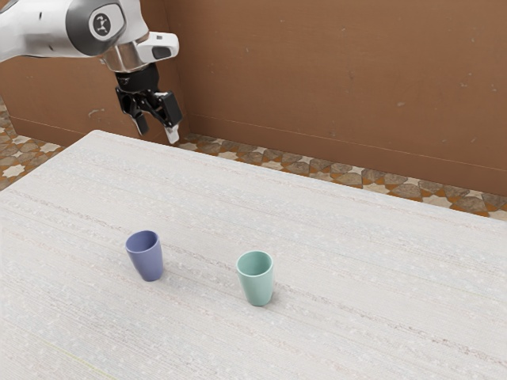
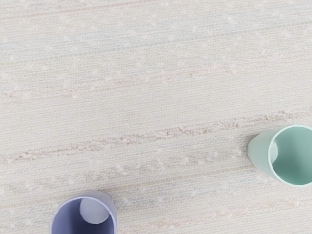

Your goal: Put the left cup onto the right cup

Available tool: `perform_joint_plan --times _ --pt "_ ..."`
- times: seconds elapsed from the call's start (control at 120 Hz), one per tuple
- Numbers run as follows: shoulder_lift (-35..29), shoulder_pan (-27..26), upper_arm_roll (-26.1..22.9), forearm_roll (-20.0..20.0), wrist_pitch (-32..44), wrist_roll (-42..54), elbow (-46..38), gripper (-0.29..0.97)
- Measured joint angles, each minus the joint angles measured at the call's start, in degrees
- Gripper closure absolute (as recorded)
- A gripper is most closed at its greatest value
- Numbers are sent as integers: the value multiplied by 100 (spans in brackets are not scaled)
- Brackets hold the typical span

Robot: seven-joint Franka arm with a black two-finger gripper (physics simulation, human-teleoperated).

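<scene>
A white robot arm (image 1: pixel 55 28) is reaching in from the exterior view's upper left, high above the far edge of a pale, wood-grained table (image 1: pixel 356 237). Its black claw (image 1: pixel 158 131) is hanging with its two fingers spread apart and nothing between them.

Two small handleless cups are standing on the near part of the table, mouths up and well apart from each other. The purple cup (image 1: pixel 145 255) is sitting on the exterior view's left; this is the one to be moved. The green cup (image 1: pixel 256 277) is sitting to its right and slightly nearer, and is the one to receive it. The purple cup appears to be leaning a little, though that may only be the camera's angle.

The wrist view is looking straight down at the table (image 2: pixel 146 73), taking in the open mouths of the purple cup (image 2: pixel 85 217) and the green cup (image 2: pixel 287 155).

A brown wall (image 1: pixel 333 71) and a patterned tile floor (image 1: pixel 380 178) are lying beyond the table.

The task seems to be at its very start: the claw is touching nothing and is far from both cups. The next move is calling for the claw to travel down toward the purple cup, stay open wide enough to straddle its wall or body, and line up squarely before closing.
</scene>
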Motion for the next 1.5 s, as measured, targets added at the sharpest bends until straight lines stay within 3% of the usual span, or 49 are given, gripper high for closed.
perform_joint_plan --times 0.608,1.0,1.5 --pt "-41 -3 1 -9 7 26 -56 0" --pt "-839 -39 1 -88 335 2 -1571 0" --pt "-935 -34 19 -44 1158 -68 -2739 0"
